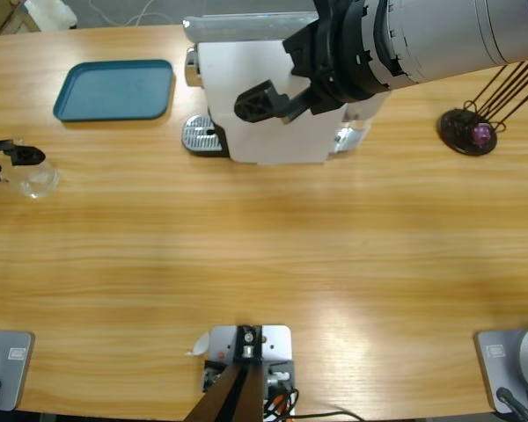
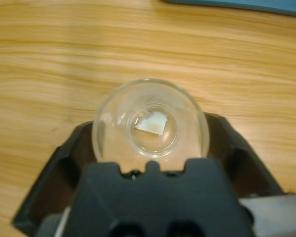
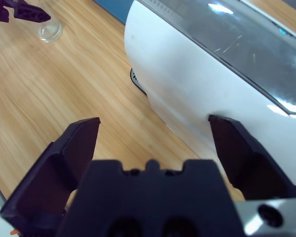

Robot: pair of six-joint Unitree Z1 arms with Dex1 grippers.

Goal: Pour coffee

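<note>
- High view, wooden table [image 1: 264,255]: long, light-grained surface carrying all items.
- High view, far left edge: small clear glass tumbler [image 1: 35,180] upright on the table, with the left gripper [image 1: 18,158] reaching in from the left edge and its black jaws at the tumbler's rim.
- High view, upper left: flat teal rectangular tray [image 1: 114,90], well apart from the tumbler.
- High view, top centre: white box-shaped coffee machine [image 1: 264,101] with a perforated metal drip grate [image 1: 202,136] at its left foot.
- High view, top right: large silver arm entering from the upper right corner, right gripper [image 1: 277,101] hanging beside the machine's white side wall, jaws spread apart.
- High view, right: black wire capsule stand [image 1: 471,130] on a round dark base, holding a purple capsule [image 1: 481,134].
- Left wrist view: tumbler [image 2: 150,121] seen from above, sitting between the two black jaws, one on each side of the glass; whether they press on it cannot be told.
- Left wrist view: no coffee visible, only a small whitish patch at the bottom of the tumbler.
- Left wrist view: corner of the teal tray [image 2: 246,5] at the top edge.
- Right wrist view: right gripper [image 3: 155,140] with jaws wide apart, holding nothing, just beside the machine's white side wall [image 3: 187,84].
- Right wrist view, top left corner: tumbler [image 3: 50,30] with the left gripper [image 3: 19,12] at it.
</note>
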